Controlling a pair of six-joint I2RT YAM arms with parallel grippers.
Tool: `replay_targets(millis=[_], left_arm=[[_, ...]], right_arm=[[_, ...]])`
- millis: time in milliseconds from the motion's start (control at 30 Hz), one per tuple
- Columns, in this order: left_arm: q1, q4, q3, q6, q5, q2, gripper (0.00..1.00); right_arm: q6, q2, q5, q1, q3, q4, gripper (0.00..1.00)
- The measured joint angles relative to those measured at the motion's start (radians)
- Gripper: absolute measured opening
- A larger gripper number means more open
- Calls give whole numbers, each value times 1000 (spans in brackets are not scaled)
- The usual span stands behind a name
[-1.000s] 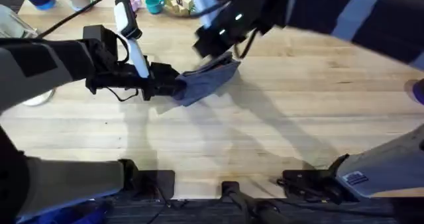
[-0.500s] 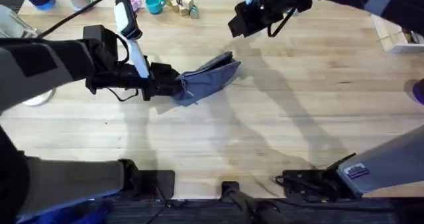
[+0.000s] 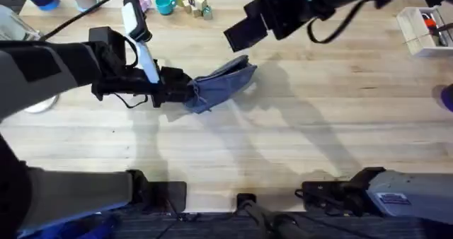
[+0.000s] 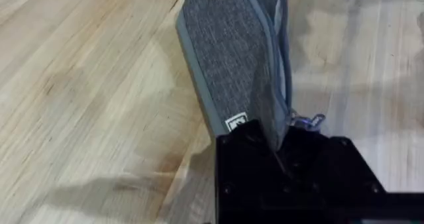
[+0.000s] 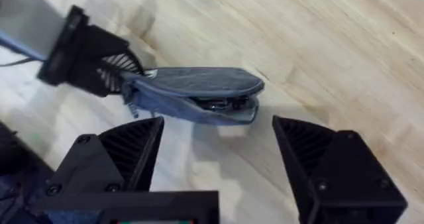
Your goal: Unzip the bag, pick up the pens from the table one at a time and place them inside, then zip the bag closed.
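Blue-grey denim is what my left gripper has clenched: its black jaws pinch one end of the bag, and in the left wrist view the fabric runs straight away from the jaws with the small metal zipper pull dangling just beside them. I read that grip as an anchor, holding the pouch's end down so the other arm can work the zipper or feed something in without the pouch sliding on the table. From that pinch the bag stretches away towards the right arm, lying on its side on the wood, and the far end gapes a little; through the right wrist view I can make out something dark inside the bag's mouth, though I cannot tell whether it is a pen. I see no loose orange pens on the wood around the pouch, so my judgement is that the filling is done or nearly so and the zipping shut is what remains. Farther out, my right gripper hangs above the table beyond the pouch's open end, apart from it, its two fingers spread wide and holding nothing. Past it, near the table's far right corner, sits a white box of markers, and along the far edge a teal cup and some small wooden blocks, well clear of the work
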Motion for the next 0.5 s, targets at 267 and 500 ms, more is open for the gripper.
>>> replay_targets(millis=[267,500], left_arm=[[0,-1,0,0,2,0,565],[0,-1,0,-3,-8,0,999]], right_arm=[[0,-12,-2,5,0,-55,997],[5,17,-2,5,0,-69,997]])
